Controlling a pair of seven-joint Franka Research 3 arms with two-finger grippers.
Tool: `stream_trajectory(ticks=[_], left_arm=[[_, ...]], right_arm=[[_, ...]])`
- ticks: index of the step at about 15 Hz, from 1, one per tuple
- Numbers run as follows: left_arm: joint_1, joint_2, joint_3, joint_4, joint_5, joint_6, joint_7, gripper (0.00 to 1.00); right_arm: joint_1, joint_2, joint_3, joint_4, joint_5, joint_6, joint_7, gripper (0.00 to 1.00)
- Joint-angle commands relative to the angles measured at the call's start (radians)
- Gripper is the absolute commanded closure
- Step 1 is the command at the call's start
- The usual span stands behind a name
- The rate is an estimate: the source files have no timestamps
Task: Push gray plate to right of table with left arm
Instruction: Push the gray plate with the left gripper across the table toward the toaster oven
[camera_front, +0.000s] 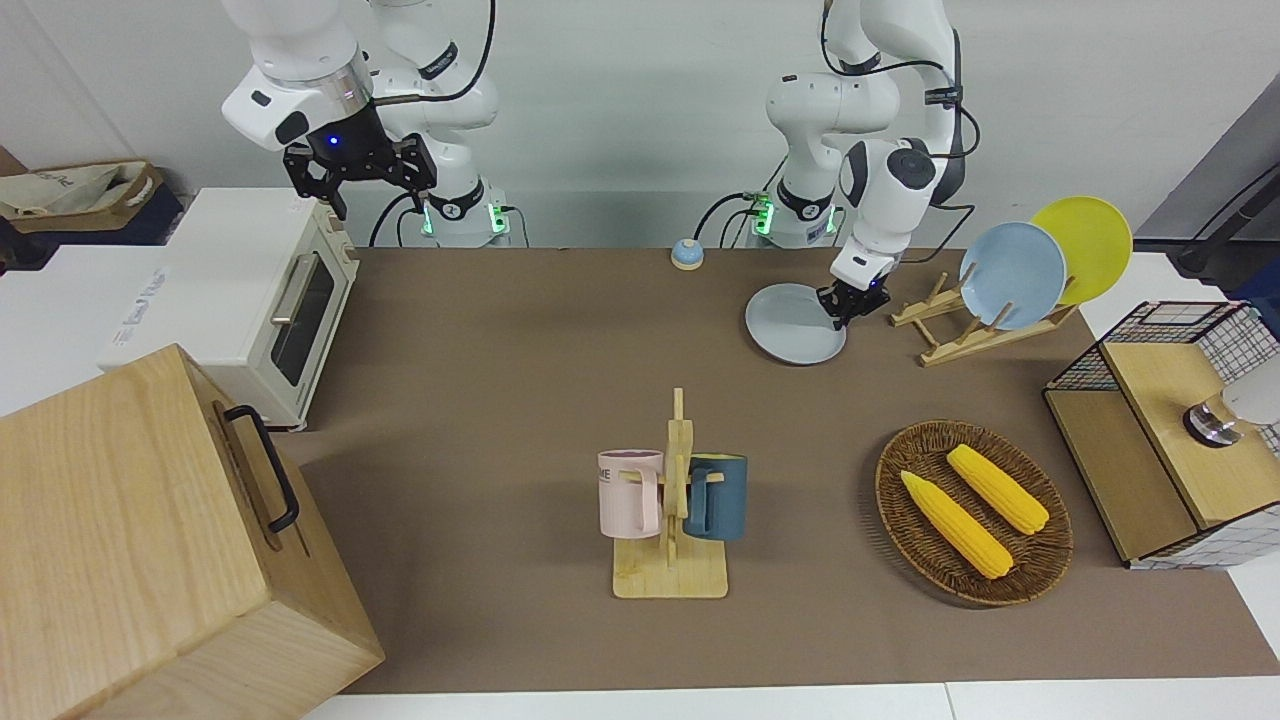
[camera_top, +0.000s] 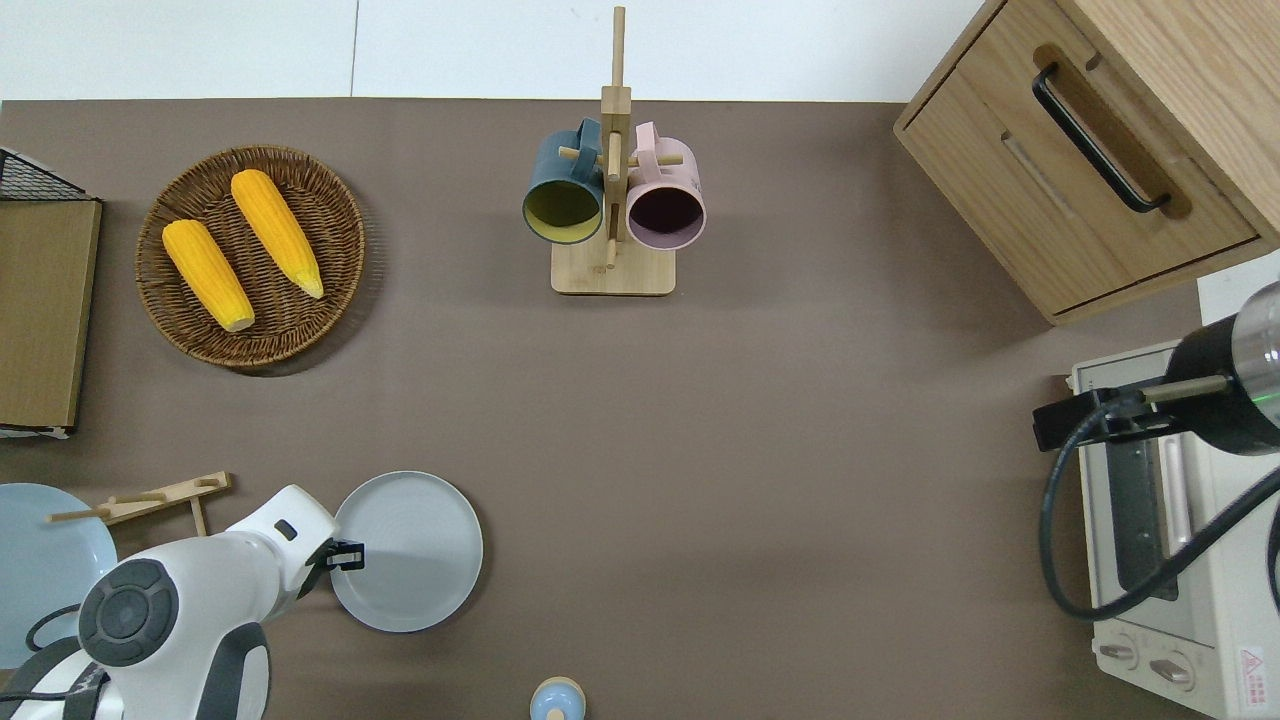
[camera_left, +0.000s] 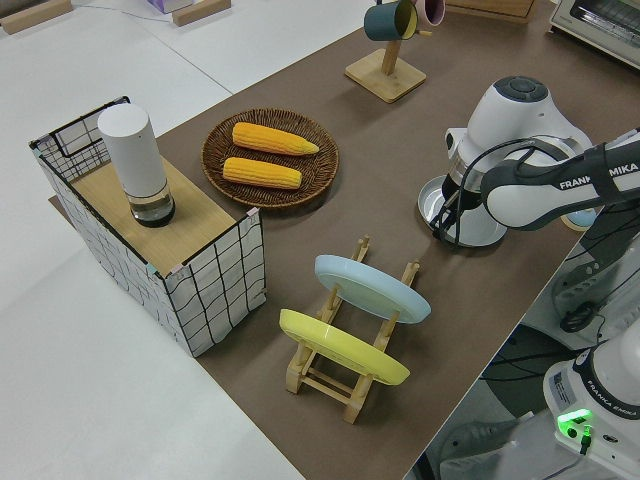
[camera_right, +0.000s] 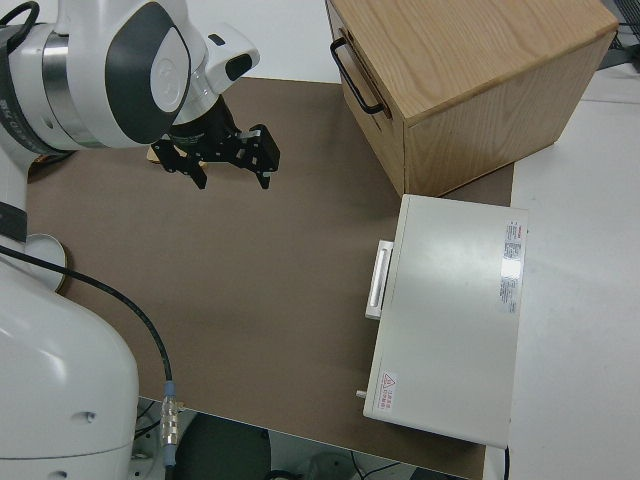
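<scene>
The gray plate (camera_front: 790, 325) lies flat on the brown table (camera_front: 500, 350), close to the robots toward the left arm's end; it also shows in the overhead view (camera_top: 415, 550) and the left side view (camera_left: 490, 232). My left gripper (camera_front: 845, 303) is down at the plate's rim, on the edge that faces the plate rack, and touches it (camera_top: 345, 555). My right gripper (camera_front: 360, 170) is parked with its fingers spread wide and empty (camera_right: 225, 165).
A wooden rack (camera_front: 985, 325) with a sky-blue plate (camera_front: 1012, 275) and a yellow plate (camera_front: 1090, 245) stands beside the left gripper. A small bell (camera_front: 686, 254), a mug rack (camera_top: 612, 200), a corn basket (camera_top: 250, 255), a toaster oven (camera_front: 250, 300) and a wooden cabinet (camera_front: 150, 540) are also on the table.
</scene>
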Motion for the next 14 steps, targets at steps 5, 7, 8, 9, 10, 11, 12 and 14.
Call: stream_trajectory(ticks=[5, 7, 8, 9, 10, 11, 12, 14], left_arm=[[-0.118, 0.078, -0.005, 0.023, 0.014, 0.027, -0.123, 1.00], [-0.143, 0.088, -0.007, 0.032, 0.011, 0.027, -0.146, 1.00], [-0.160, 0.091, -0.007, 0.035, 0.008, 0.027, -0.155, 1.00], [-0.174, 0.094, -0.007, 0.039, 0.007, 0.027, -0.166, 1.00], [-0.186, 0.104, -0.007, 0.047, 0.004, 0.027, -0.175, 1.00], [-0.201, 0.112, -0.007, 0.055, 0.003, 0.027, -0.190, 1.00], [-0.218, 0.115, -0.007, 0.061, 0.003, 0.027, -0.204, 1.00], [-0.247, 0.132, -0.007, 0.078, 0.003, 0.027, -0.239, 1.00]], right_arm=[[-0.019, -0.002, 0.016, 0.009, 0.004, -0.016, 0.012, 0.017], [-0.020, -0.002, 0.016, 0.009, 0.004, -0.016, 0.012, 0.017], [-0.019, -0.002, 0.016, 0.009, 0.004, -0.016, 0.012, 0.017], [-0.019, -0.002, 0.016, 0.009, 0.004, -0.016, 0.012, 0.017], [-0.020, -0.002, 0.016, 0.009, 0.004, -0.016, 0.013, 0.017], [-0.019, -0.002, 0.016, 0.009, 0.004, -0.016, 0.012, 0.017], [-0.019, -0.002, 0.016, 0.009, 0.004, -0.016, 0.012, 0.017], [-0.019, -0.002, 0.016, 0.009, 0.004, -0.016, 0.013, 0.017]])
